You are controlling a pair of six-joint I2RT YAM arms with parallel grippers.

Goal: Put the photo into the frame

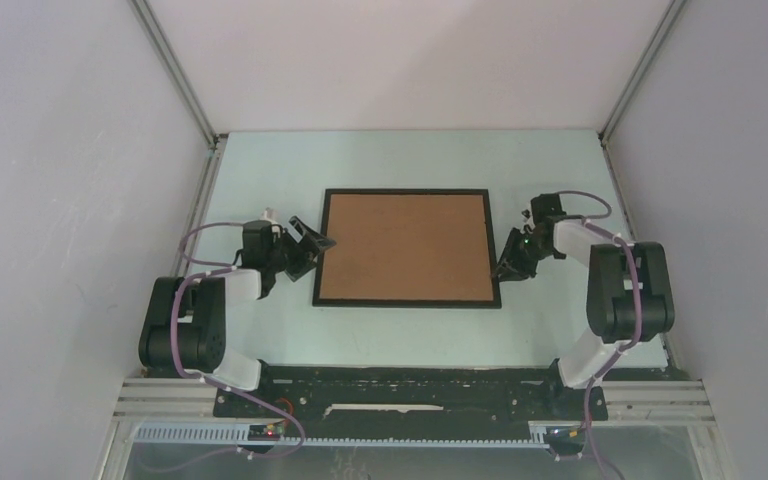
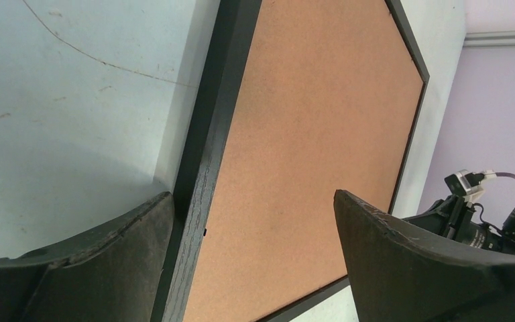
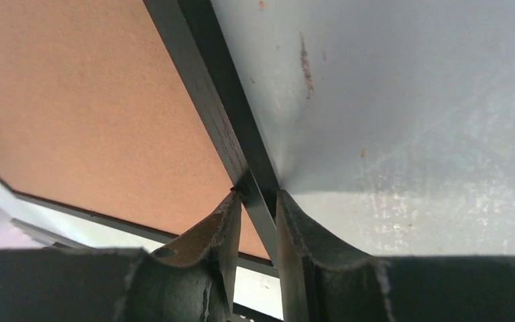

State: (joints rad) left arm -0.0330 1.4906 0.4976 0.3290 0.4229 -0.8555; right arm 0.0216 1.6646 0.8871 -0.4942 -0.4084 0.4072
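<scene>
Brown backing board (image 1: 406, 247) fills the frame (image 1: 406, 192), flat on the table (image 1: 400, 160) in top view; photo not visible, prob. under the board. Left wrist: left gripper (image 2: 251, 196) spread wide astride frame's left rail, poised to steady it. Right wrist: right gripper (image 3: 258, 194) pinches frame's right rail, likely to pin it.
</scene>
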